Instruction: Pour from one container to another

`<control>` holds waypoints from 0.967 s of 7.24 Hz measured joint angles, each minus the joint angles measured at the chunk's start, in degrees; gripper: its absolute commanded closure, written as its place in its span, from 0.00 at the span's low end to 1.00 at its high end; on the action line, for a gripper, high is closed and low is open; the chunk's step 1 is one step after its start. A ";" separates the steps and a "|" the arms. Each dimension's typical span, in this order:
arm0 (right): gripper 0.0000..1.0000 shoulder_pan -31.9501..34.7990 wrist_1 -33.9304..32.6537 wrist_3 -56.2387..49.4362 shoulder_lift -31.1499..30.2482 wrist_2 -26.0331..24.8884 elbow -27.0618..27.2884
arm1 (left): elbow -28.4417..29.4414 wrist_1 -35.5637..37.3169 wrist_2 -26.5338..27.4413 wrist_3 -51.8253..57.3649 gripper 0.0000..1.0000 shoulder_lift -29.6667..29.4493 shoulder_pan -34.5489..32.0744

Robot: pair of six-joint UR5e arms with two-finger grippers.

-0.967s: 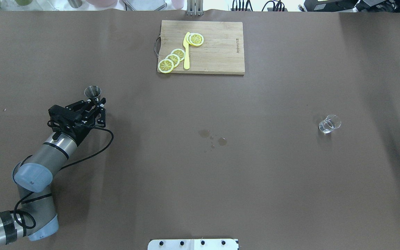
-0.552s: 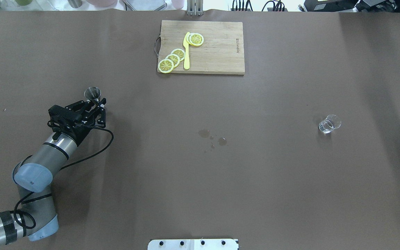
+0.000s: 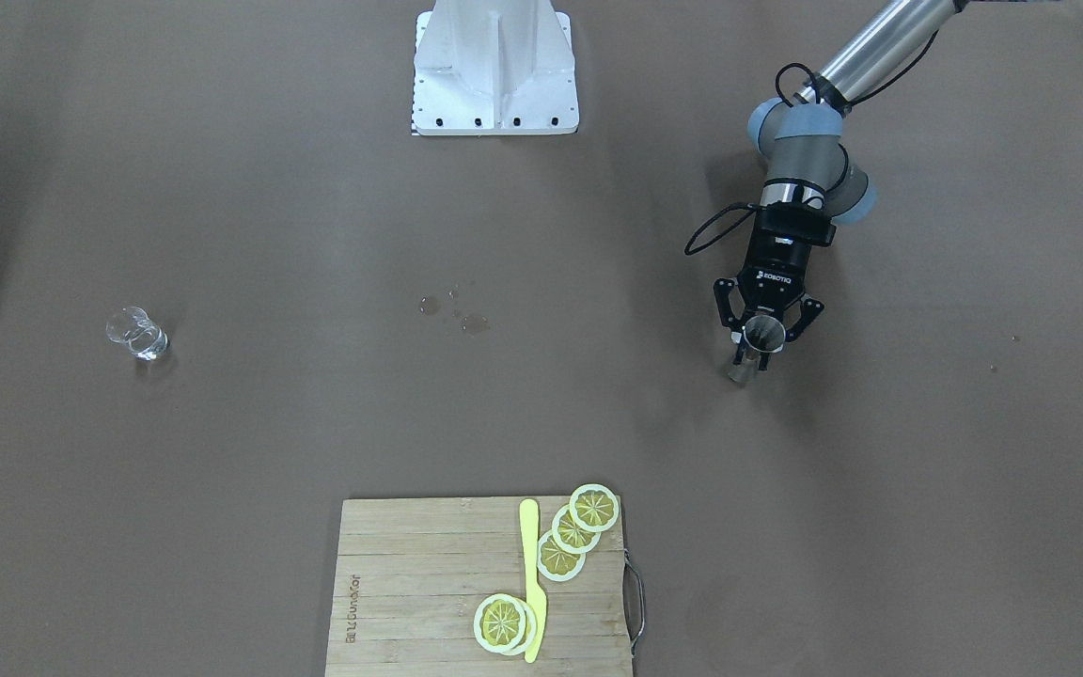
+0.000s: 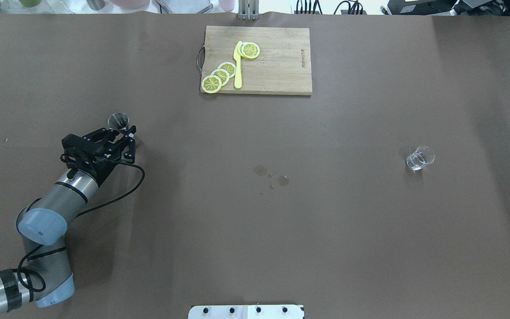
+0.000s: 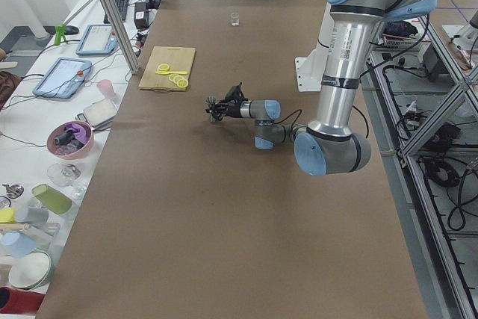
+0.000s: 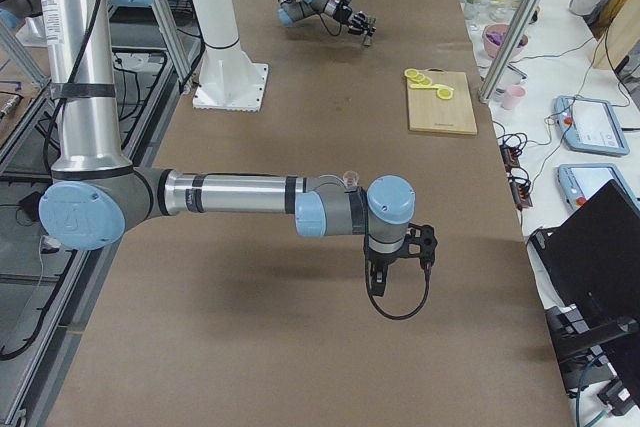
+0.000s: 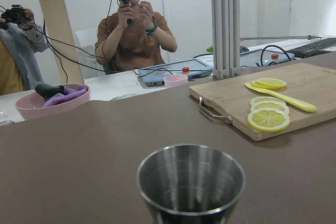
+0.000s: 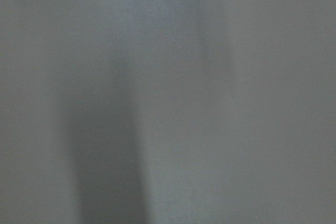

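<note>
You had the left claw [image 4: 121,131] spread open at the steel cup [image 4: 118,118], on the left half of the surface [image 4: 219,248]. The state of the right claw [image 6: 399,259] could not be told. Drops [image 4: 272,175] lay between cup and glass [image 4: 420,158], well apart. The board [image 4: 281,66] with slices [image 4: 220,75] and knife [image 4: 237,66] lay at the far edge.

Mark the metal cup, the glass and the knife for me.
metal cup [image 4: 118,120], overhead view, inside its mouth.
glass [image 4: 420,158], overhead view, middle of its body.
knife [image 4: 237,66], overhead view, mid-length.
</note>
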 measured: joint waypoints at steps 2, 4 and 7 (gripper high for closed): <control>0.00 0.59 -3.61 -0.19 -0.19 -0.40 0.40 | 0.15 0.00 -0.02 0.13 0.19 0.00 0.00; 0.00 0.87 -4.20 -0.29 -0.30 -0.79 0.54 | 0.24 -0.07 -0.27 1.30 0.03 0.00 0.00; 0.00 0.87 -3.76 -0.36 -0.47 -1.39 0.56 | -0.09 -0.85 -0.39 1.91 0.02 0.14 0.06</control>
